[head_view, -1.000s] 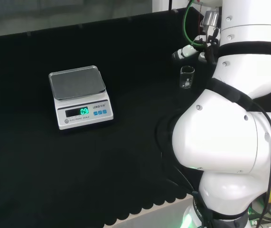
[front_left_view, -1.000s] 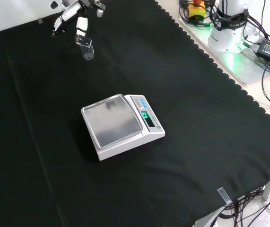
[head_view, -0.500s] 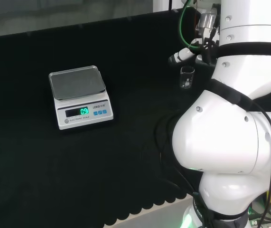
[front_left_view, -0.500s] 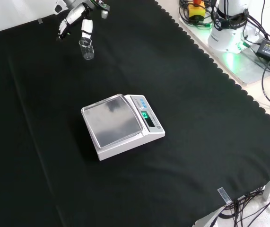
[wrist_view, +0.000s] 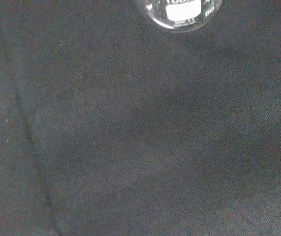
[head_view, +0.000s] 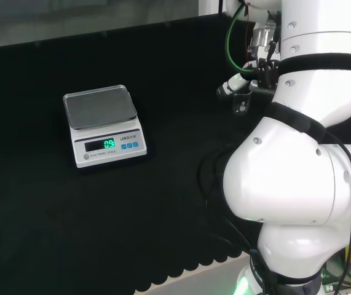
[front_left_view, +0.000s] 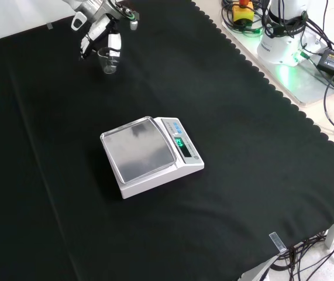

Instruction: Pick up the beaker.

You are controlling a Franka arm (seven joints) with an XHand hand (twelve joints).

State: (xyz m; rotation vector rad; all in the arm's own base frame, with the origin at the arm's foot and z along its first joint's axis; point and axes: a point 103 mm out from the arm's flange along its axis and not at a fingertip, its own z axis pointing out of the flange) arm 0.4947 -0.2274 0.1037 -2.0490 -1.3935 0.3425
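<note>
A small clear glass beaker (front_left_view: 107, 61) stands upright on the black cloth, near the far end of the bench in the front view. In the head view the beaker (head_view: 241, 102) sits just left of the arm's white links. The hand (front_left_view: 103, 28) hangs right over it, open, with white-tipped fingers (front_left_view: 114, 44) reaching down on either side of its rim. In the head view a finger (head_view: 229, 85) shows just above the beaker's left side. I cannot tell whether the fingers touch the glass. The wrist view shows mostly black cloth, with part of the beaker (wrist_view: 180, 12) and its white label at the top edge.
A white digital scale (front_left_view: 150, 154) with a steel pan and a lit green display stands mid-bench, also seen as the scale (head_view: 102, 125) in the head view. Cables and a power base (front_left_view: 283, 41) lie beyond the cloth's scalloped edge at the front view's right.
The hand has come down and across to the beaker; its fingers, earlier up and to one side, now straddle the rim. The beaker and the scale have stayed put.
</note>
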